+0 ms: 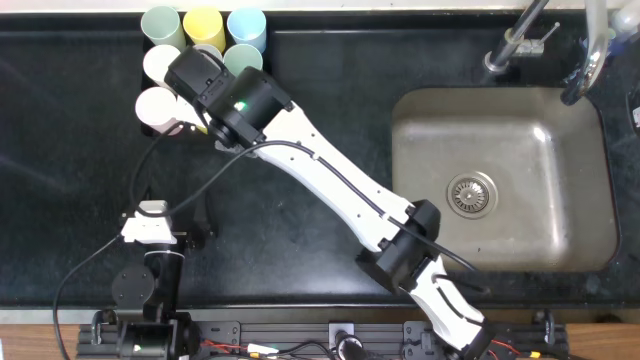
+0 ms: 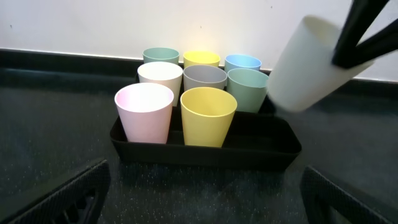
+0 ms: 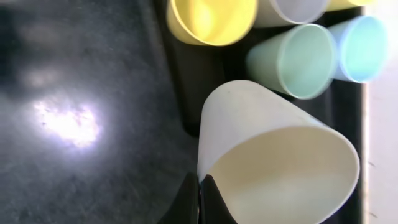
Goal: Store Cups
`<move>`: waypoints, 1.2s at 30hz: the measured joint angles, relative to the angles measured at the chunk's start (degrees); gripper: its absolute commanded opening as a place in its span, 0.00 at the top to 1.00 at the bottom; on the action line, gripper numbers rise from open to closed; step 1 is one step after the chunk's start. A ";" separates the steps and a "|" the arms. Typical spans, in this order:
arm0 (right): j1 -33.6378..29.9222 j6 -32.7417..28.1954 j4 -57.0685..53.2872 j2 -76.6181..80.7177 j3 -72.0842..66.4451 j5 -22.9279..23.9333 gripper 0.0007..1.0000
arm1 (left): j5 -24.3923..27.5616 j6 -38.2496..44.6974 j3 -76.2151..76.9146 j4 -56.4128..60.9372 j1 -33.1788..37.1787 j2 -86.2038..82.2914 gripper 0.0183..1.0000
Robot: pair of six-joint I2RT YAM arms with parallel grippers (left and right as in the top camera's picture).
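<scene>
currently right end effector pinches a tilted cream cup; left end effector spread wide.

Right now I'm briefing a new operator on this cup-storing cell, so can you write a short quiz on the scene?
1. How many cups stand in the black tray?
2. True or false: the right gripper is empty.
3. Which cup stands beside the pink cup in the tray's front row? A) orange cup B) yellow cup C) purple cup
Key: 1. eight; 2. false, it is shut on a white cup; 3. B.
</scene>
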 measured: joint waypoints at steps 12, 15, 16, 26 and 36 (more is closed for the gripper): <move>-2.38 0.02 1.40 2.82 0.00 -3.74 0.96 | 0.00 0.00 0.00 0.00 0.00 0.00 0.00; -2.56 0.00 1.05 3.67 0.00 -4.66 0.96 | 0.00 0.00 0.00 0.00 0.00 0.00 0.00; -2.56 -0.04 0.81 4.07 0.00 -4.94 0.96 | 0.00 0.00 0.00 0.00 0.00 0.00 0.00; -2.56 -1.14 0.55 6.62 0.00 -6.40 0.96 | 0.00 0.00 0.00 0.00 0.00 0.00 0.00; -2.60 -1.51 0.04 7.06 0.00 -6.67 0.96 | 0.00 0.00 0.00 0.00 0.00 0.00 0.00</move>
